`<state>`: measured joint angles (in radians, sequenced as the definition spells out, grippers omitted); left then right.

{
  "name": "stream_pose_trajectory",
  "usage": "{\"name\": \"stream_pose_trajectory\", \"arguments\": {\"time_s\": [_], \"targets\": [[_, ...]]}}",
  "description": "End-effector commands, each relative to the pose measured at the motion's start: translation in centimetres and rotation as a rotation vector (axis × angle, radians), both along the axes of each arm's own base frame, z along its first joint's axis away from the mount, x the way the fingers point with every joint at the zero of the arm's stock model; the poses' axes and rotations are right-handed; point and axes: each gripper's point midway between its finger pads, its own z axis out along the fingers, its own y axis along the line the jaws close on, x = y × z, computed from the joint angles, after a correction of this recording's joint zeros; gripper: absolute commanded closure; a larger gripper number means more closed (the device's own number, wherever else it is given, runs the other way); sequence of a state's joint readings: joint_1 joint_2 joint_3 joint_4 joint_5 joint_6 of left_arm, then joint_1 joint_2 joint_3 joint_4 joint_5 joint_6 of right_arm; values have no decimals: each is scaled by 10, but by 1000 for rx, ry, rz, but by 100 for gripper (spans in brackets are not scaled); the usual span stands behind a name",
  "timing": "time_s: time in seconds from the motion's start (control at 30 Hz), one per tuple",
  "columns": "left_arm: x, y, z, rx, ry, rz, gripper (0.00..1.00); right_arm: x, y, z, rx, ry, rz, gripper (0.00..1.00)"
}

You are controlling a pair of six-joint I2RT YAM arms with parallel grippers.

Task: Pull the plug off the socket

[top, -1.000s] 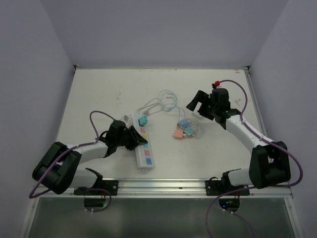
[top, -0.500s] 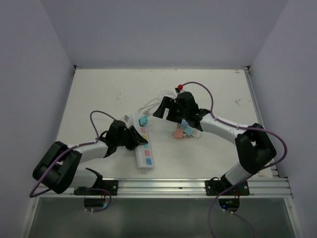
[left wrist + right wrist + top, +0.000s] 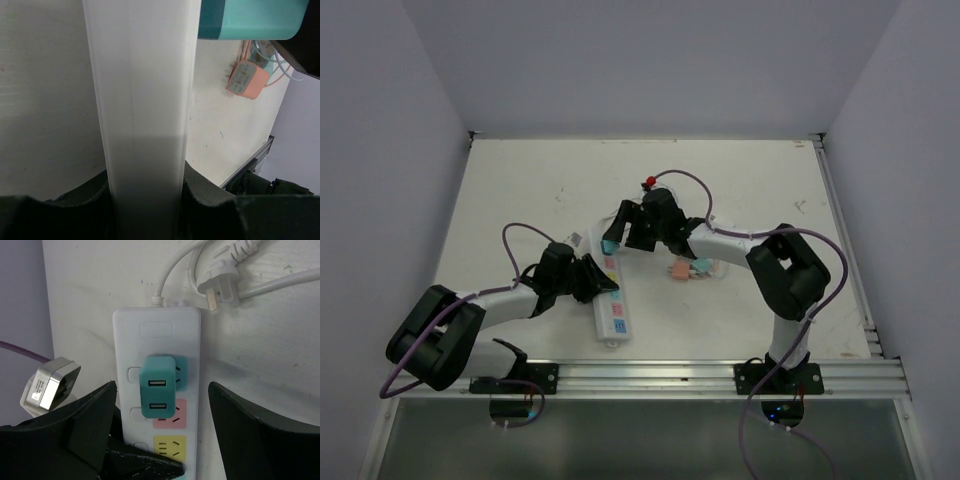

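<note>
The socket, a long white power strip (image 3: pixel 616 312), lies left of centre, its coloured outlets facing up. A teal USB plug (image 3: pixel 610 243) sits in its far outlet. My left gripper (image 3: pixel 598 282) is shut on the strip's middle, one jaw pressed against each long side, as the left wrist view shows (image 3: pixel 145 200). My right gripper (image 3: pixel 620 228) is open and hovers over the strip's far end. In the right wrist view the teal plug (image 3: pixel 158 395) lies between the spread fingers (image 3: pixel 162 387), which do not touch it. The teal plug also shows at the top of the left wrist view (image 3: pixel 250 20).
Loose orange and blue adapters (image 3: pixel 688 262) with thin tangled cables (image 3: pixel 655 205) lie right of the strip. The strip's own cord ends in a white plug (image 3: pixel 220 287) beyond its far end. A metal rail (image 3: pixel 670 375) runs along the near edge.
My right arm has swung left from the table's right side, past the loose adapters, to above the teal plug. My left gripper has kept its hold on the strip.
</note>
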<state>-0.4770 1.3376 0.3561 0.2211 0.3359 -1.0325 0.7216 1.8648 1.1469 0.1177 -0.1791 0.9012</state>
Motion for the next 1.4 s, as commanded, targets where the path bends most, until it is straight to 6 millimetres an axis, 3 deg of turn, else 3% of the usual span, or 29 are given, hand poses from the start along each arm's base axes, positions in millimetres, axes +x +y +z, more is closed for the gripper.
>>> {"name": "stream_pose_trajectory", "arguments": {"time_s": [0.0, 0.23, 0.57, 0.97, 1.37], "targets": [[-8, 10, -14, 66, 19, -24, 100, 6, 22, 17, 62, -30, 25, 23], [-9, 12, -16, 77, 31, -16, 100, -6, 34, 2, 81, -3, 70, 46], [-13, 18, -25, 94, 85, 45, 100, -13, 23, 5, 60, -28, 69, 99], [-29, 43, -44, 167, 187, 171, 100, -1, -3, 36, 67, -136, 5, 100], [-37, 59, -53, 222, 246, 245, 100, -2, -10, 54, 140, -209, -31, 100]]}}
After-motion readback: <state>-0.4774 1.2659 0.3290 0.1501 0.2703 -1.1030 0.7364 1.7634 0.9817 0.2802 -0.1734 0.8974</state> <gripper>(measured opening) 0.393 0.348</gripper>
